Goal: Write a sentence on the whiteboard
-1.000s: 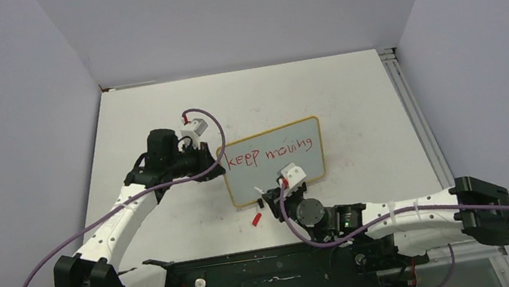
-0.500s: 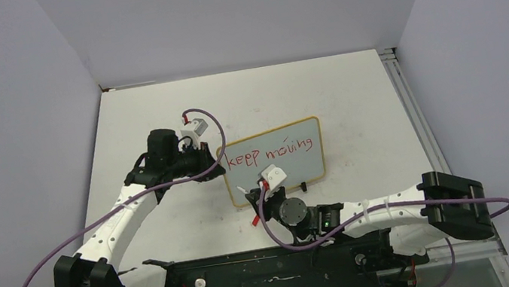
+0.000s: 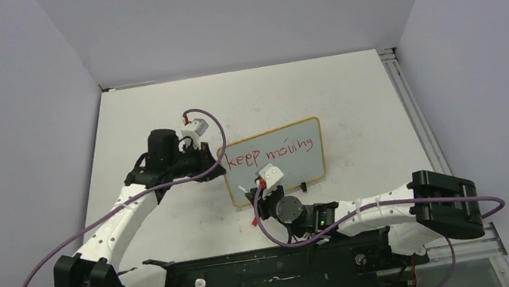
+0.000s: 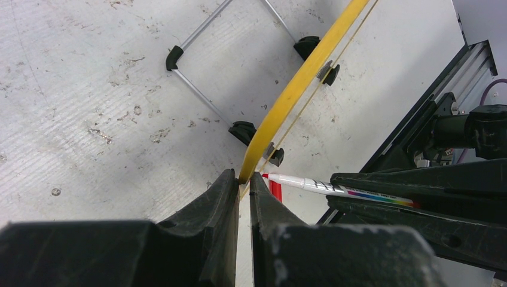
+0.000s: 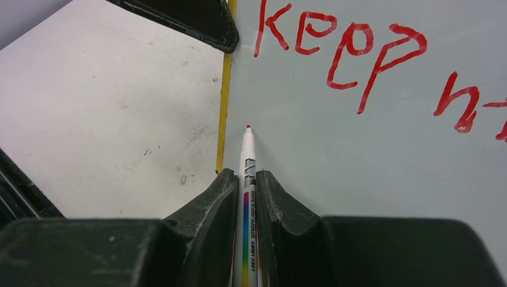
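From above, the whiteboard (image 3: 309,160) stands tilted mid-table, just beyond the arms' bases. The sentence (image 3: 269,152) reads "keep moving" along its upper half, with the lower half bare. The left gripper (image 3: 217,157) meets its left edge and the right gripper (image 3: 260,188) sits at its lower left corner. The left wrist view shows that gripper's jaws pinched together on the thin yellow frame, near the small black feet (image 4: 244,131). A board this light and stiff would likely slide or tip under pen pressure, so the rim is the sensible hold. The right wrist view shows the jaws clamped on the barrel of the marker (image 5: 246,156), its red tip close to the face below "keep". Whether it touches, I cannot tell. The slim, smooth barrel could slip, so a firm mid-barrel grip suits.
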